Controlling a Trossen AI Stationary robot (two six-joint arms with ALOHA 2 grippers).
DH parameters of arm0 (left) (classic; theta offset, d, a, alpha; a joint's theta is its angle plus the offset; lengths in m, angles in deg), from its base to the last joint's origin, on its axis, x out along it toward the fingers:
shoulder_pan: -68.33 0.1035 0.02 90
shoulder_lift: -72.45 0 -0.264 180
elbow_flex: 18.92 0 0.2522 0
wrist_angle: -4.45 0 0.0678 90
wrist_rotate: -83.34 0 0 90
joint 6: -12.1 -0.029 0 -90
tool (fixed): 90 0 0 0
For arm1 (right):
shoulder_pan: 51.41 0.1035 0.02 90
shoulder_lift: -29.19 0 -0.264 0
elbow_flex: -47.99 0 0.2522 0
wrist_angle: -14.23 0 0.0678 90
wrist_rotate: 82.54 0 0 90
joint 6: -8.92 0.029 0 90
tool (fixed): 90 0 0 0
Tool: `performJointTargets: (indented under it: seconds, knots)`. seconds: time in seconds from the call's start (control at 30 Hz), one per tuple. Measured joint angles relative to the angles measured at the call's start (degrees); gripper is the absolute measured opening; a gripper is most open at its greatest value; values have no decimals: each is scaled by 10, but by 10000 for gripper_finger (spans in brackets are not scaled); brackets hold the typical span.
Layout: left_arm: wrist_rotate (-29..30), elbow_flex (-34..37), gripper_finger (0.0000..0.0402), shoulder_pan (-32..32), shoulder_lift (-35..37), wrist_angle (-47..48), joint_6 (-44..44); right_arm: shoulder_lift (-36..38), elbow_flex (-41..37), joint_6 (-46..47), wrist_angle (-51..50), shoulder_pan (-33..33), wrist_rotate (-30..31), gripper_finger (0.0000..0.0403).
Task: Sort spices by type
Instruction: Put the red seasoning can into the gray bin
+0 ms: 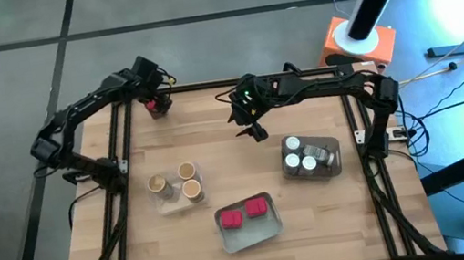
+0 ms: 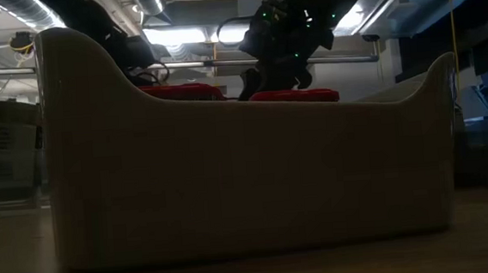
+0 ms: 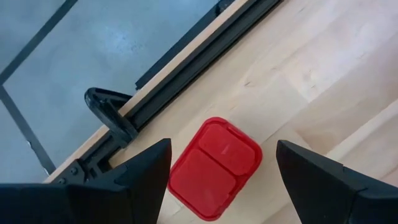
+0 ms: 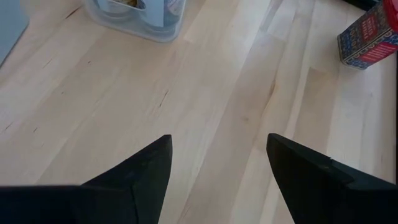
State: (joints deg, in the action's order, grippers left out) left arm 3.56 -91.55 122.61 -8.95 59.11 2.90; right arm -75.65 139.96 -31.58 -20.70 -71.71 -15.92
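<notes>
One small red-lidded tin stands upright on the wood by the table's far-left edge point(image 1: 155, 107). My left gripper point(image 3: 217, 180) hangs over it, open, one finger on each side and neither touching. My right gripper point(image 1: 251, 125) is open above bare wood at the table's far middle point(image 4: 217, 180). Three tan cork-coloured cylinders point(image 1: 177, 184) stand in the left tray. Two red-lidded tins stand in the near tray. Clear jars with white lids point(image 1: 303, 159) stand in the right tray.
A dark rail point(image 3: 186, 74) runs along the table's edge just beyond the lone tin. In the low view the near tray's wall point(image 2: 247, 179) hides most of the table. The right wrist view shows a clear tray's corner point(image 4: 140, 18) and a small red-and-blue printed tin point(image 4: 367, 34).
</notes>
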Motion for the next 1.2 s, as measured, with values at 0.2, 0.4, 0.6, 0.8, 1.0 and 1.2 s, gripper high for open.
performJointTargets:
  seconds: [0.2, 0.4, 0.6, 0.8, 1.0, 1.2]
  knots:
    - [0, 0, 273, 2, -14, 10, -38, 0, 0, 1, 0, 0, 0, 262]
    - [-2, 0, 273, 1, -14, 20, -90, 0, 0, 2, 0, 0, 0, 262]
    - [-1, 18, 273, 2, -14, 11, -124, 0, 0, 2, 0, 0, -2, 262]
    - [4, 57, 273, 2, -15, -34, -142, 0, 0, 4, 1, 0, -2, 262]
    - [11, 78, 272, 2, -13, -73, -150, 0, 0, 13, 1, 0, -2, 262]
    - [12, 85, 272, 3, -13, -80, -151, 0, 0, 14, 1, 0, -3, 262]
